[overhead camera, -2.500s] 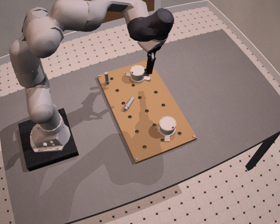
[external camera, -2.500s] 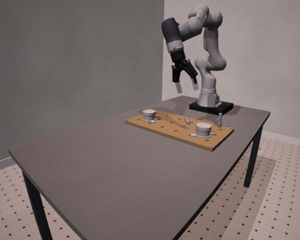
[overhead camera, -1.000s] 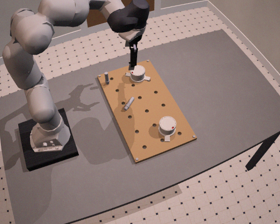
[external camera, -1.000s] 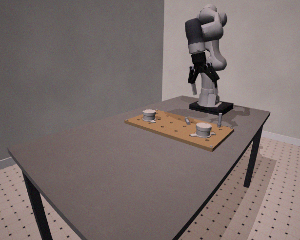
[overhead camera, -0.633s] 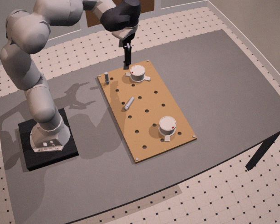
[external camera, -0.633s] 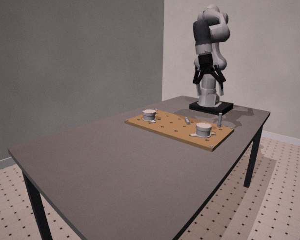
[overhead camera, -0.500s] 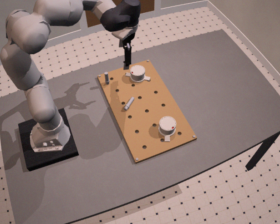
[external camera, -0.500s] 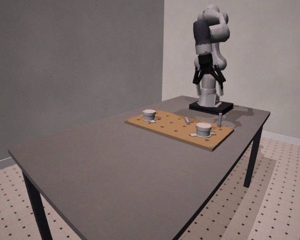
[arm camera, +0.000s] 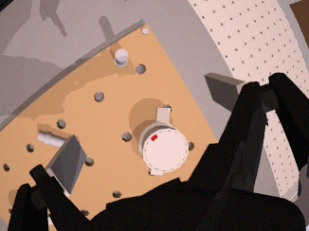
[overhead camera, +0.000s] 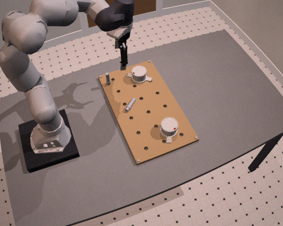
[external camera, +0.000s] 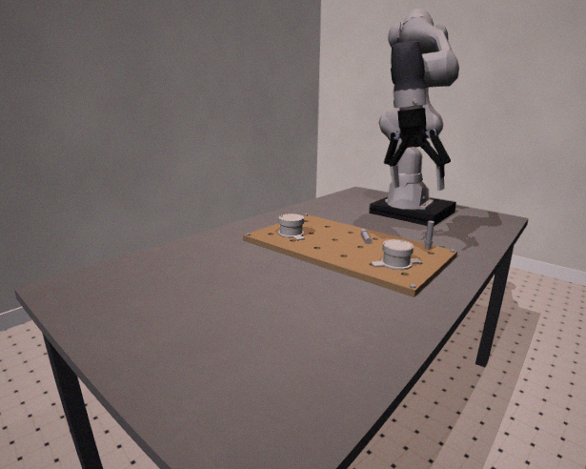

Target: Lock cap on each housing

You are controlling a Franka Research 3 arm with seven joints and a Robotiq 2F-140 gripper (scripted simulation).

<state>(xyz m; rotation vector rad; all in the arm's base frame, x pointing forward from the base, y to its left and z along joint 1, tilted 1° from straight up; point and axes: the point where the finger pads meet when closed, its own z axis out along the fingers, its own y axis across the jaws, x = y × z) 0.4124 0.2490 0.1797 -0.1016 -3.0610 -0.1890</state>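
My gripper (overhead camera: 120, 56) (external camera: 417, 184) (arm camera: 142, 117) is wide open and empty, high above the board's end. One housing (overhead camera: 139, 79) (external camera: 397, 258) stands upright there, below the fingers, with two flat tabs at its base. Its white cap (overhead camera: 139, 70) (external camera: 397, 246) (arm camera: 167, 151) sits on top; a red mark (overhead camera: 133, 72) (arm camera: 154, 137) shows near the rim. The second housing (overhead camera: 168, 134) (external camera: 291, 228) stands upright at the board's other end. Its cap (overhead camera: 169, 124) (external camera: 291, 218) has a red mark (overhead camera: 174, 128) near the rim. Whether either cap is locked cannot be told.
The housings stand on a wooden board (overhead camera: 151, 146) (external camera: 298, 248) (arm camera: 95, 120) with several holes. A grey peg (overhead camera: 107, 78) (external camera: 429, 234) (arm camera: 121, 58) stands upright near one corner. Another grey peg (overhead camera: 130, 104) (external camera: 366, 235) (arm camera: 51, 139) lies on its side between the housings.
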